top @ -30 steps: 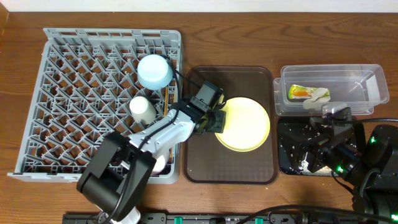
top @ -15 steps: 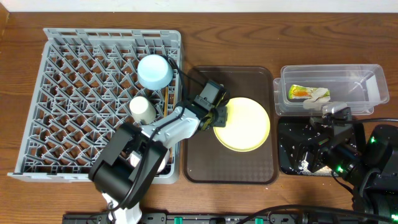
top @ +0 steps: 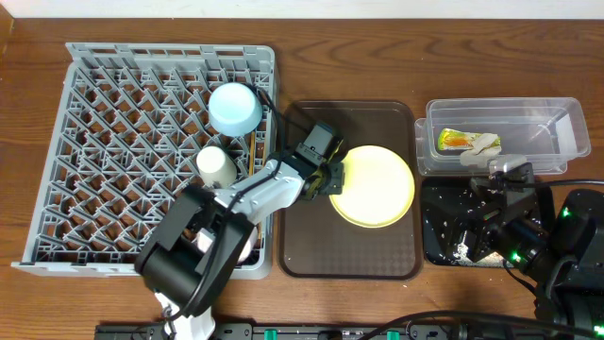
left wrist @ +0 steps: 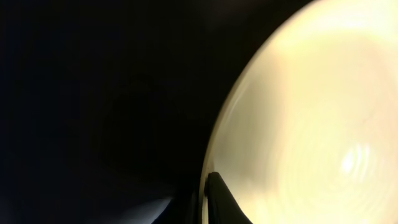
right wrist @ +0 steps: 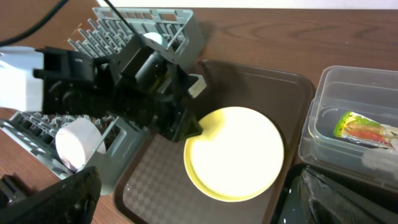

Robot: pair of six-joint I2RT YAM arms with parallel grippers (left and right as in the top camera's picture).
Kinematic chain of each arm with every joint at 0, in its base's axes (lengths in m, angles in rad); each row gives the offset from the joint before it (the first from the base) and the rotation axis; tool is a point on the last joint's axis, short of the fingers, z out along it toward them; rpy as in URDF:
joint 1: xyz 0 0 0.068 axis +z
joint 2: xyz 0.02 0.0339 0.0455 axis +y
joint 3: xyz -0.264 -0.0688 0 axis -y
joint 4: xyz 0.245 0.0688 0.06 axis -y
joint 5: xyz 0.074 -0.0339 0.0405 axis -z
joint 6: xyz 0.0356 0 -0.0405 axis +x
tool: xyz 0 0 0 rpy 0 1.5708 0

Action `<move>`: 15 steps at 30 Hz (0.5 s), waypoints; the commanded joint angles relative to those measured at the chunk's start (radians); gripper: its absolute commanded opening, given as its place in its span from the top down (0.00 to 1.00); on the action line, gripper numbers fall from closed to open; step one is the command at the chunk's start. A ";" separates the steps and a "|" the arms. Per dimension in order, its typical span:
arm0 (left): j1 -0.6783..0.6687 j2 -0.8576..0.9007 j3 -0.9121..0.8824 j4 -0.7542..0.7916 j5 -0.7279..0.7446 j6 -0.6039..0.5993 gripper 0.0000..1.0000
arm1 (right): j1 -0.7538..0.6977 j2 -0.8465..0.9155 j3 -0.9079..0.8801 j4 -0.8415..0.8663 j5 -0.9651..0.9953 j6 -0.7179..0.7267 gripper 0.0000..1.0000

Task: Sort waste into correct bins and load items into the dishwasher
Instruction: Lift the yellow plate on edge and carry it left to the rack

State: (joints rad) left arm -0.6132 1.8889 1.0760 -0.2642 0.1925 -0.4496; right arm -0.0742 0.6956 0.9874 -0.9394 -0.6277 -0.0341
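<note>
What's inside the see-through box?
Inside the clear tub lie a yellow-green and orange snack wrapper and a crumpled white paper scrap, touching each other. Nothing else shows in it. Anything beneath those two is covered, so I cannot tell.

Brown plastic serving tray (top: 351, 257): you get bare floor on its near and far strips, either side of the round yellow plate (top: 379, 189). Left rim blocked: black left gripper (top: 330, 179) reaches across, clamped on the plate's edge. Just off its right rim: clear plastic tub (top: 566, 132), shallow black tray (top: 434, 236), right arm (top: 514, 236) above the latter.
</note>
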 commanded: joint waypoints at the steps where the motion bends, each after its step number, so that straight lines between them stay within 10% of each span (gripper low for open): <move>1: 0.047 -0.079 -0.031 -0.073 -0.019 -0.003 0.93 | 0.010 -0.003 0.011 0.000 0.003 -0.008 0.01; 15: 0.068 -0.533 -0.031 -0.229 -0.259 0.093 0.93 | 0.010 -0.003 0.011 0.000 0.003 -0.008 0.01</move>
State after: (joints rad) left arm -0.5461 1.4036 1.0401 -0.4740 0.0731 -0.4019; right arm -0.0742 0.6956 0.9874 -0.9394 -0.6277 -0.0345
